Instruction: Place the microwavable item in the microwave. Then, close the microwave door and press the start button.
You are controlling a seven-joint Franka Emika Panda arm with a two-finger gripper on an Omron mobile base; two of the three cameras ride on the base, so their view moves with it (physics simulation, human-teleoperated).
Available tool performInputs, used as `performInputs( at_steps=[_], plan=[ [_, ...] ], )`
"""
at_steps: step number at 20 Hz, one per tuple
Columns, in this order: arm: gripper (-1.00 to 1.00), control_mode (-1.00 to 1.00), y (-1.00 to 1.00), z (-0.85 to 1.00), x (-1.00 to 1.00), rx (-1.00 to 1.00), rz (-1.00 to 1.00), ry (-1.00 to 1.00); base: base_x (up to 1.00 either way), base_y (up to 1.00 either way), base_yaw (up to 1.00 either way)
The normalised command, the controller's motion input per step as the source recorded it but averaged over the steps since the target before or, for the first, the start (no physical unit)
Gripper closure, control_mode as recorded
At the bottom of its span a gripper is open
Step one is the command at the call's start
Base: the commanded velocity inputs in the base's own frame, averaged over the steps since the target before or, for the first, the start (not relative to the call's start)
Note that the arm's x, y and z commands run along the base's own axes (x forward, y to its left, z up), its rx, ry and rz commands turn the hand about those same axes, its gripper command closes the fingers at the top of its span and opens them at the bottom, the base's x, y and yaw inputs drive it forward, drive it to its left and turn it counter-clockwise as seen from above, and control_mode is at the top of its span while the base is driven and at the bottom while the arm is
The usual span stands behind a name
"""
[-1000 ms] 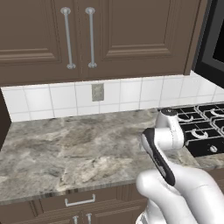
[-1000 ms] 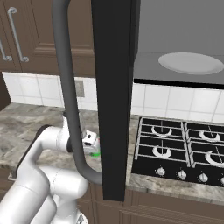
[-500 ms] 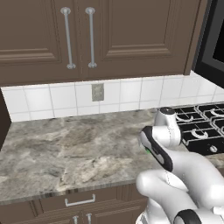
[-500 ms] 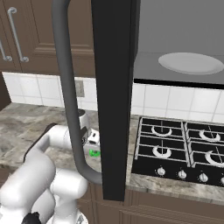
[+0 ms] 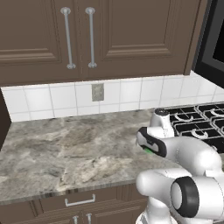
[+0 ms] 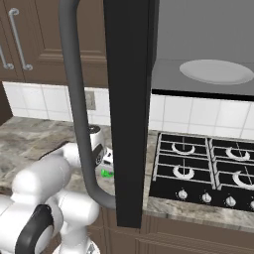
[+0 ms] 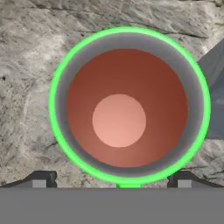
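Hand view: end effector spread wide straddles the green mug on the counter.

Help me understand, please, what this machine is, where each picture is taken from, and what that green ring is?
It is a white robot arm on a driving base in a rendered kitchen. Two cameras ride on the base behind the arm, left and right; the third sits on its hand, looking straight down. The green ring is the mug seen from above, with reddish-brown contents, standing on the counter. The gripper is open, a fingertip either side of the mug's rim, gripping nothing yet. In the right base picture the black slab is the open microwave door with its curved grey handle; behind it are the turntable plate and the stove.
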Motion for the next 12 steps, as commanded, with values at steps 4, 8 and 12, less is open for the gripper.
performInputs(
  at_steps=[4,8,12],
  plan=[
    [-1.0,-1.0,0.0,-0.27,0.02,0.0,-0.1,0.0,0.0,0.0,0.0],
    [-1.0,-1.0,0.0,-0.26,0.0,0.0,-0.07,0.0,0.0,0.0,0.0],
    [1.0,-1.0,0.0,-0.23,-0.1,0.0,-0.05,0.0,0.0,0.0,0.0]
  ],
)
